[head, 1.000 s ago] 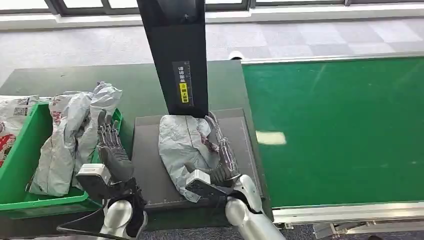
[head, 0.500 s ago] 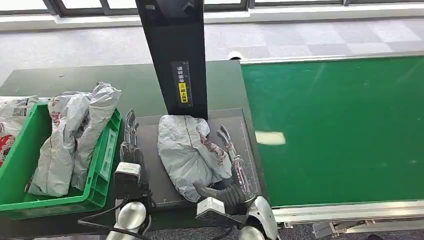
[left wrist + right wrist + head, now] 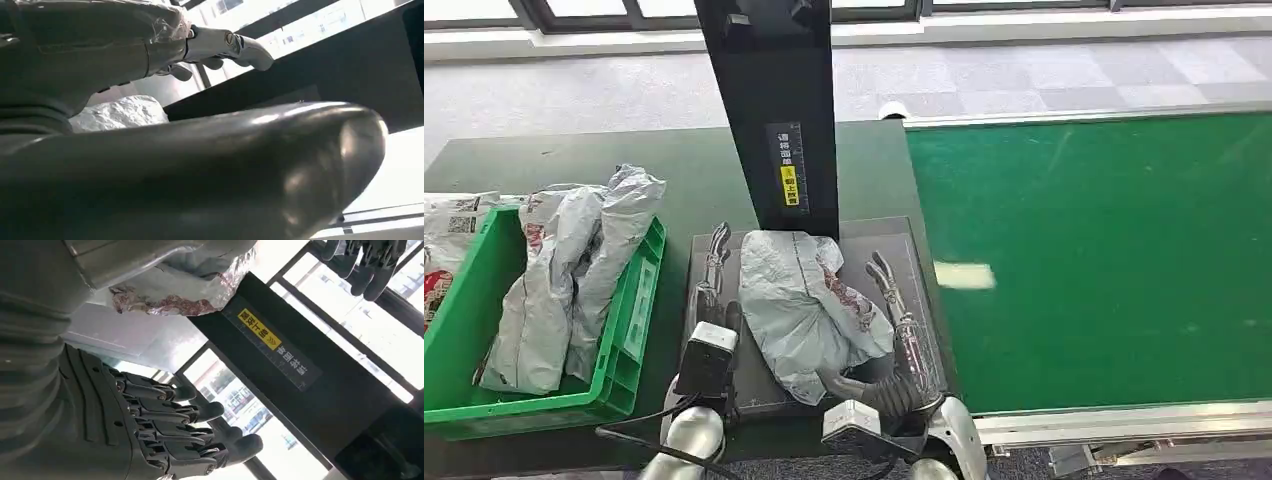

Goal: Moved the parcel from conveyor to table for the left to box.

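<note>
A crumpled grey parcel (image 3: pixel 802 308) lies on the dark pad (image 3: pixel 894 238) of the table, at the foot of a black post. My left hand (image 3: pixel 712 278) stands on the pad just left of the parcel with its fingers stretched forward and nothing in them. My right hand (image 3: pixel 900 322) lies along the parcel's right side, fingers spread and apart from it, while its thumb reaches toward the parcel's near edge. In the left wrist view the parcel (image 3: pixel 120 112) shows beyond the thick thumb. The right wrist view has the parcel (image 3: pixel 190 285) beside the bare fingers (image 3: pixel 192 437).
A green box (image 3: pixel 632 322) with several grey parcels stands at the left of the table. The black post (image 3: pixel 774 110) with a yellow label rises right behind the parcel. The green conveyor belt (image 3: pixel 1104 260) runs along the right.
My left hand has moved right from the box's edge to the pad beside the parcel. My right hand has slid off the parcel to its right side and drawn back.
</note>
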`<state>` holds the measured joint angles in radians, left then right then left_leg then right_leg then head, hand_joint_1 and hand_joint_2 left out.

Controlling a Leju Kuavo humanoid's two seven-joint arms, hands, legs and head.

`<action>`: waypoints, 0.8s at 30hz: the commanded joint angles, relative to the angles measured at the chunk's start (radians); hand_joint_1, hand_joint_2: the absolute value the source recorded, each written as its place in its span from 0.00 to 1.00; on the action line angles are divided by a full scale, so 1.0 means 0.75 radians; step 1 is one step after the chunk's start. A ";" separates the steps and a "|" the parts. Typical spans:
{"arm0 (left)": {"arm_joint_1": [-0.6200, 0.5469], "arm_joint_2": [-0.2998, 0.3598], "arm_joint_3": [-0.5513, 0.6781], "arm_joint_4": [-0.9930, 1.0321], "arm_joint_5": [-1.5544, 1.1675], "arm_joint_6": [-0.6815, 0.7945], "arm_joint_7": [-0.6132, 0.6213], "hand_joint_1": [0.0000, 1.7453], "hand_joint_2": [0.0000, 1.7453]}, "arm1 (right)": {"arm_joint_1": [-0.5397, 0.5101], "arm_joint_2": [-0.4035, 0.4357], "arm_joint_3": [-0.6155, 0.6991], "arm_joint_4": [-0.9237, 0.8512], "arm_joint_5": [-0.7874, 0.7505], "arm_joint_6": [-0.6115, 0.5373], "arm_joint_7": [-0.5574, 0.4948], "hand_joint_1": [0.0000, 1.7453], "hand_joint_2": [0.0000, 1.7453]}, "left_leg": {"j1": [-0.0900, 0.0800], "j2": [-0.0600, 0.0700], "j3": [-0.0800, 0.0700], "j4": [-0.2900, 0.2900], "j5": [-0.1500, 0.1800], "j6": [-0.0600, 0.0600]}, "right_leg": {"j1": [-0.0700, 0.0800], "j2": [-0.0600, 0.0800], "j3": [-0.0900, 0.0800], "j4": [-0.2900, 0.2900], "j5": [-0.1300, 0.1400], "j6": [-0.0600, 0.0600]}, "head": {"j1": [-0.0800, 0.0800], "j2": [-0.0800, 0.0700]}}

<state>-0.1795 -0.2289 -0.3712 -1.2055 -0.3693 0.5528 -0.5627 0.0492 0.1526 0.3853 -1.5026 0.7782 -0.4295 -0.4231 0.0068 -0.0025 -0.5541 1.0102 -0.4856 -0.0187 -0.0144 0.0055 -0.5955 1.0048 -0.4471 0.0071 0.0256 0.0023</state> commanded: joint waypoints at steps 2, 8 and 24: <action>-0.220 0.041 -0.255 0.402 -0.602 -0.228 0.217 0.00 1.00 | 0.123 -0.064 -0.017 -0.279 -0.162 -0.116 -0.206 0.00 1.00 | 0.000 -0.003 0.001 -0.001 0.001 0.000 | 0.000 -0.004 0.002 -0.001 0.000 -0.001 | 0.000 0.000; -0.368 0.000 -0.266 0.733 -0.797 -0.272 0.303 0.00 1.00 | 0.042 -0.057 -0.015 -0.205 -0.249 -0.069 -0.300 0.00 1.00 | 0.000 -0.004 0.003 -0.003 0.003 0.002 | 0.000 -0.006 0.004 -0.004 0.001 -0.001 | 0.000 0.000; -0.451 -0.061 -0.344 1.107 -1.075 -0.354 0.427 0.07 1.00 | -0.076 -0.051 0.044 -0.170 -0.345 -0.024 -0.367 0.00 1.00 | 0.000 -0.003 0.010 -0.003 0.003 0.004 | -0.001 -0.004 0.017 -0.004 0.001 0.003 | 0.000 0.000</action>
<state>-0.4876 -0.2888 -0.5730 -0.5401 -1.1418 0.2762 -0.2564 0.0246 0.1415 0.3853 -1.6644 0.5169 -0.4395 -0.6985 0.0068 -0.0076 -0.5485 1.0099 -0.4867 -0.0144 -0.0151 -0.0004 -0.5812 1.0041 -0.4502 0.0097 0.0256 0.0023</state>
